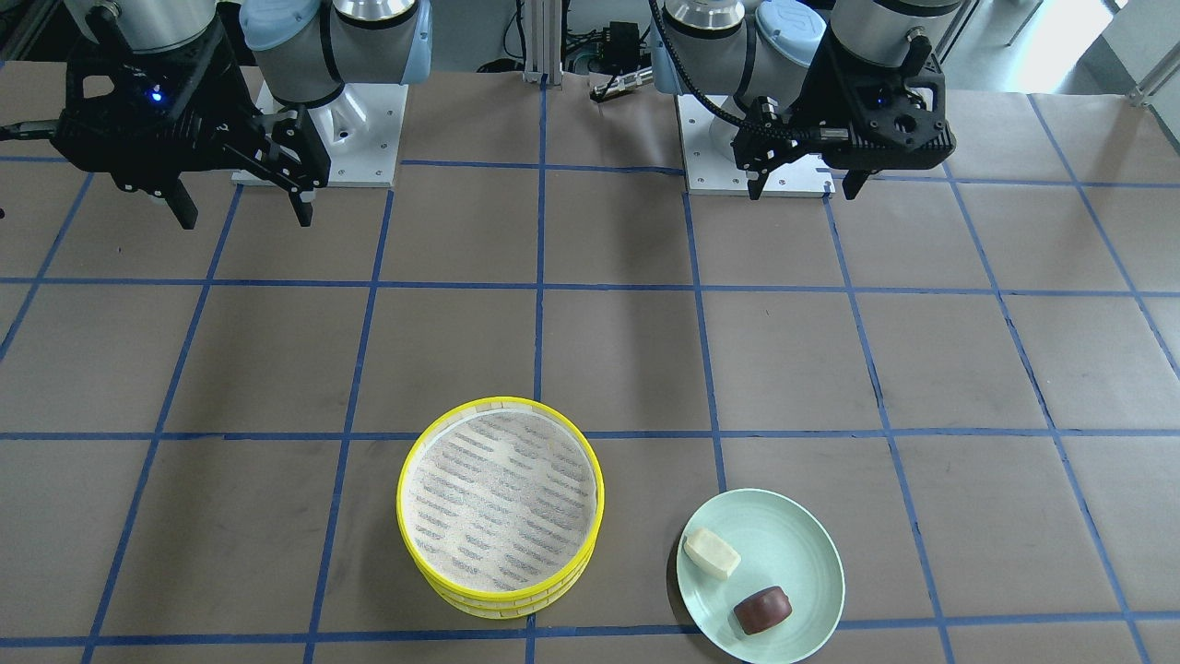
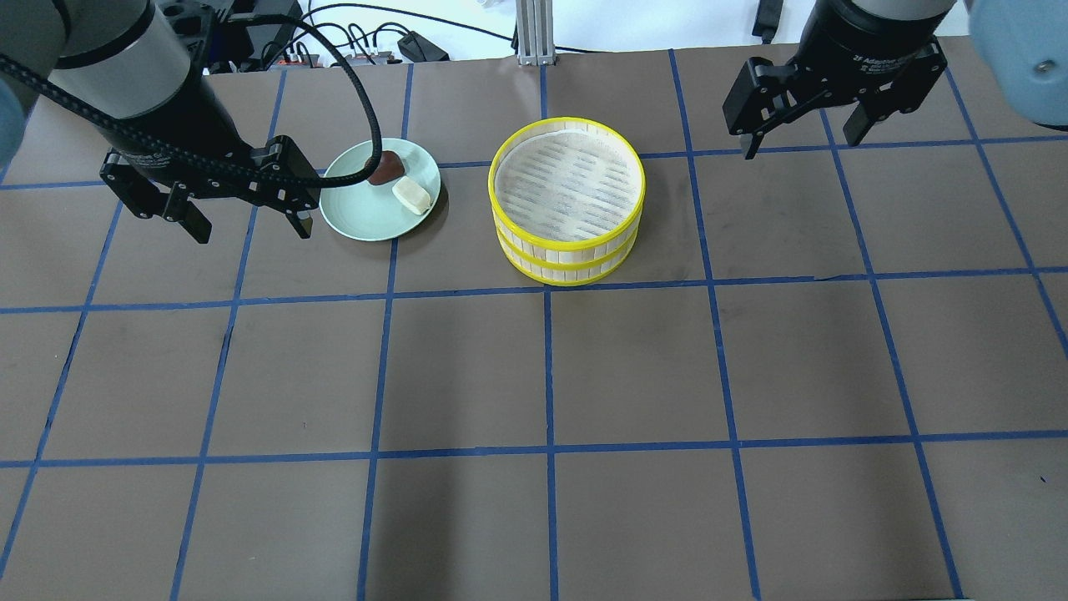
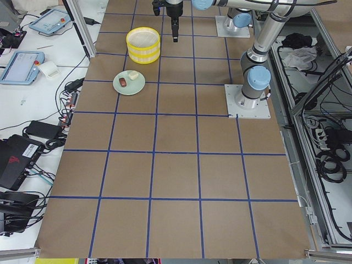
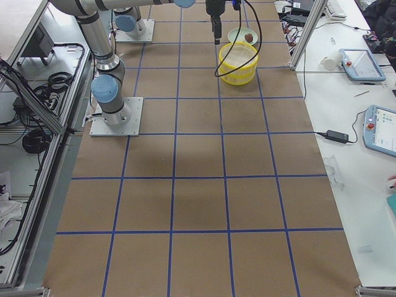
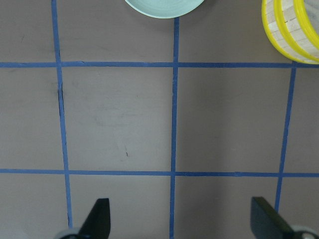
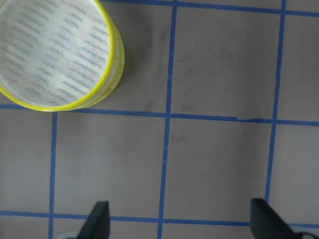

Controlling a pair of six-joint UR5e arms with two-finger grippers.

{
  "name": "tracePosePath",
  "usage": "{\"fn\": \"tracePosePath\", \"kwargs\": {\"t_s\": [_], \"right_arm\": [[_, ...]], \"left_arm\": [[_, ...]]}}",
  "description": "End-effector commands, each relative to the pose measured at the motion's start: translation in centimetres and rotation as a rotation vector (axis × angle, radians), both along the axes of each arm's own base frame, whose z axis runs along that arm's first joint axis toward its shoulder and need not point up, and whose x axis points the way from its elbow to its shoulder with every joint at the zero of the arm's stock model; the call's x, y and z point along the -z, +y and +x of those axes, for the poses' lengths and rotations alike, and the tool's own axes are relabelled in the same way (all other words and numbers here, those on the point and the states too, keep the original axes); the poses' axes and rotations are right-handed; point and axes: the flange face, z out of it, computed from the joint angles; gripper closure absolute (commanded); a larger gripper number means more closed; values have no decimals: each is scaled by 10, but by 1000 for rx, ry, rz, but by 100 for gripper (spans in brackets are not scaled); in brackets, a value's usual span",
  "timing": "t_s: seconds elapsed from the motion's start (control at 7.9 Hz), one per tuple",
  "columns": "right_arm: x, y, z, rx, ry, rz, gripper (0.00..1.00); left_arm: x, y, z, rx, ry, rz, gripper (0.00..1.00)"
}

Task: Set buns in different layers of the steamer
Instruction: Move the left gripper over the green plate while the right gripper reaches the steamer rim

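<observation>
Two yellow-rimmed steamer layers (image 1: 502,498) stand stacked (image 2: 567,196); the top one's mesh floor is bare and the lower one's floor is hidden. A cream-white bun (image 1: 711,553) and a reddish-brown bun (image 1: 762,610) lie on a pale green plate (image 1: 797,544), also seen in the overhead view (image 2: 411,196) (image 2: 386,169). My left gripper (image 2: 250,225) is open and empty, raised just near of the plate (image 2: 359,209). My right gripper (image 2: 801,142) is open and empty, raised to the right of the steamer. The left wrist view shows the plate's edge (image 5: 164,10).
The brown paper table top is marked with a blue tape grid. The two arm bases (image 1: 323,138) stand on the robot's side. Cables and tablets lie beyond the table's far edge (image 3: 33,60).
</observation>
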Motion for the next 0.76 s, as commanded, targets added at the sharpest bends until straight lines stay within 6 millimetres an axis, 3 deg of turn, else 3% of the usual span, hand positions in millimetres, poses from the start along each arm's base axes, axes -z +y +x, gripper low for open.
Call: {"fn": "tracePosePath", "kwargs": {"t_s": [0.0,0.25,0.38,0.51,0.63], "right_arm": [[0,0,0,-1,0,-2,0],[1,0,0,-1,0,0,0],[11,-8,0,-6,1,20,0],[12,-13,2,-9,1,2,0],[20,-21,3,-4,-2,-5,0]], "left_arm": [[2,-1,0,2,-1,5,0],[2,-7,13,-24,2,1,0],[11,-24,20,-58,9,-27,0],[26,-61,23,-70,11,-126,0],[57,-90,26,-135,10,-119,0]]}}
